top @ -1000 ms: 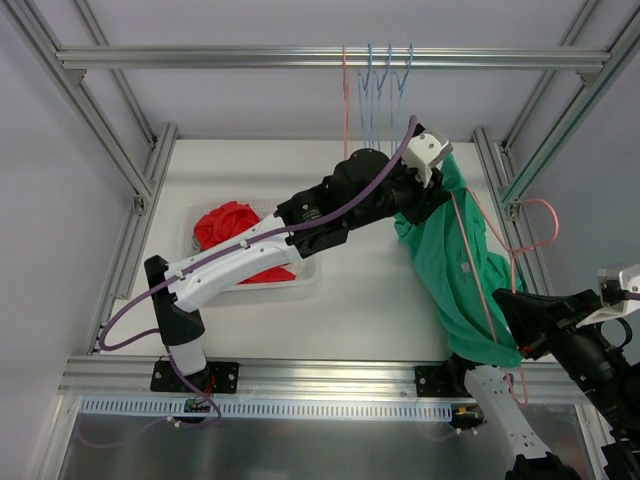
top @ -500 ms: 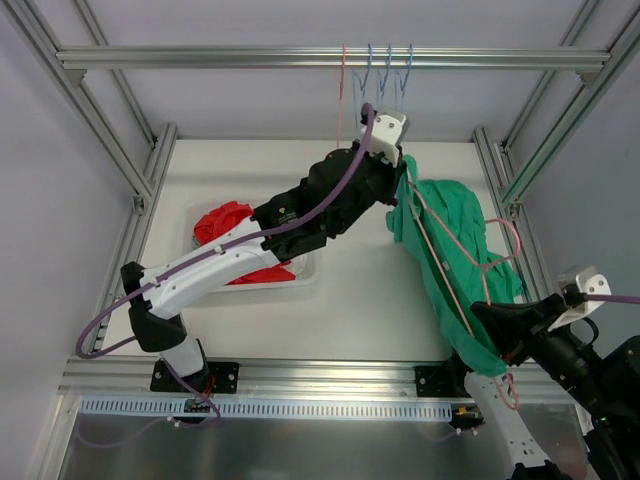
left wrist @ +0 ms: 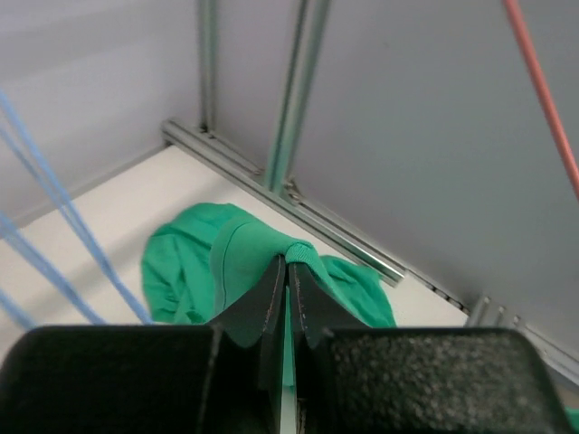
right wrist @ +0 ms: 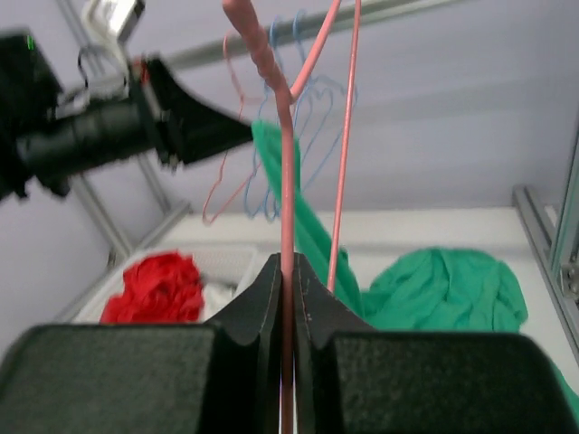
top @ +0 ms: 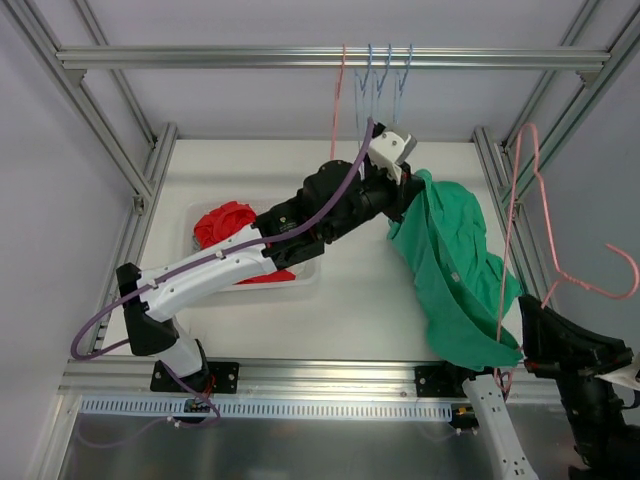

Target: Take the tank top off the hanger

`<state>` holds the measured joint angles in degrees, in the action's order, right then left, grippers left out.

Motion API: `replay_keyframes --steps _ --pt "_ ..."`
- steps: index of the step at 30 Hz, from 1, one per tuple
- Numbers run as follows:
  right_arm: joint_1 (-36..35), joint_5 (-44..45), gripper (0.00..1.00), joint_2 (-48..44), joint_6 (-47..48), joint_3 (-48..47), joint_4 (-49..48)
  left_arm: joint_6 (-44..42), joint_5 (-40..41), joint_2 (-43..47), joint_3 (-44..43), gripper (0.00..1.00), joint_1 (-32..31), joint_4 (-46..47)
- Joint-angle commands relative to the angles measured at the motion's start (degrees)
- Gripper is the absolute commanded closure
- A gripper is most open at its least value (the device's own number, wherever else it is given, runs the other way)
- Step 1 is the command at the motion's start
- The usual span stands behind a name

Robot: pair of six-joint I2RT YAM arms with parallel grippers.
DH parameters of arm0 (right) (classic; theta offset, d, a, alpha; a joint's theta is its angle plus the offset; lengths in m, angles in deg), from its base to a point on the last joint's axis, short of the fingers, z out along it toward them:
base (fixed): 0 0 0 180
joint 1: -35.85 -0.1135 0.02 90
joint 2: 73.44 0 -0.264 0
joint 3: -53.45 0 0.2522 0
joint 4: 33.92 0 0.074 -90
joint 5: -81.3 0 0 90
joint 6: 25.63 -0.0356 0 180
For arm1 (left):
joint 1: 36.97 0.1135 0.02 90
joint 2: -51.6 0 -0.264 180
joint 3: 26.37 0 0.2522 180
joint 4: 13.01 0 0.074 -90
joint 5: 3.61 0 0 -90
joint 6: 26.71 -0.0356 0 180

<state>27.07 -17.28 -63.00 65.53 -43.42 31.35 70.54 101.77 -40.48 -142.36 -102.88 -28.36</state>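
Nothing to read in any view at this moment. The tank top [top: 452, 250] shows plain green cloth, and any marking beside it is too small to make out.

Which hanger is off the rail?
The pink hanger clamped in the right gripper; the other pink hanger and the blue hangers hang from the top rail.

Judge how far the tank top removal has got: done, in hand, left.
Done: one end of the pink hanger, shut in the right claw, is out of the green tank top, but the lower end still runs through it. In hand: the left claw pinches a fold of the top, the rest trailing to the table. Left: getting the hanger's lower end clear of cloth.
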Motion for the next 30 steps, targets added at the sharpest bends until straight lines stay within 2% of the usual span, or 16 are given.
replay_keyframes --steps 1,6,7,8,9,10,12,15,16,18,19,22,24,27,28,30 --pt "-0.4 11.3 1.00 -3.6 -7.6 13.2 -29.3 1.8 -13.0 1.6 3.8 1.00 -1.8 9.1" --pt "-0.4 9.5 1.00 0.4 -5.8 26.2 -69.0 1.8 -32.0 0.1 14.2 1.00 -4.0 12.3" --pt "-0.4 10.4 1.00 3.2 -3.1 27.5 -73.7 2.6 -34.9 -1.3 15.7 1.00 -4.1 12.6" --pt "-0.4 12.6 1.00 6.7 3.4 31.7 -87.6 4.3 -40.6 -3.2 21.5 1.00 -5.1 13.6" --pt "-0.4 12.6 1.00 6.7 3.5 33.7 -87.7 4.8 -40.7 -3.2 21.6 1.00 -5.1 14.3" --pt "-0.3 14.2 1.00 7.6 5.6 35.8 -97.9 5.0 -41.2 -3.8 26.1 1.00 -6.5 15.2" --pt "-0.4 14.8 1.00 9.4 10.8 38.9 -103.4 5.7 -38.8 -4.5 30.1 1.00 -8.2 16.5" --pt "-0.4 12.2 1.00 6.7 11.1 37.1 -85.9 8.4 -27.7 -3.9 35.0 1.00 -10.1 16.5" --pt "-0.3 10.5 1.00 5.8 9.9 32.0 -66.6 9.5 -24.5 -3.4 36.3 1.00 -10.2 15.7" --pt "-0.3 9.3 1.00 4.8 8.2 26.8 -48.1 12.6 -13.7 -2.0 36.7 1.00 -10.3 13.1" --pt "-0.4 9.5 1.00 4.1 6.8 23.2 -34.6 13.1 -11.3 -1.5 36.8 1.00 -10.3 11.9" --pt "-0.4 11.5 1.00 3.8 3.9 19.2 -16.3 13.5 -7.3 0.0 37.8 1.00 -10.4 9.1" --pt "-0.3 12.0 1.00 5.3 2.8 17.5 -10.4 13.4 -6.6 1.5 38.2 0.97 -10.5 7.7" --pt "-0.4 8.8 1.00 12.0 2.4 12.7 -5.7 13.6 -4.4 4.9 39.8 0.72 -10.9 6.4" --pt "-0.4 4.8 1.00 16.8 3.2 11.3 -5.6 13.6 -4.6 6.7 40.2 0.50 -11.0 6.2" --pt "-0.4 2.4 1.00 22.6 3.8 5.9 -5.9 12.9 -5.5 8.4 41.2 0.34 -11.4 5.6"
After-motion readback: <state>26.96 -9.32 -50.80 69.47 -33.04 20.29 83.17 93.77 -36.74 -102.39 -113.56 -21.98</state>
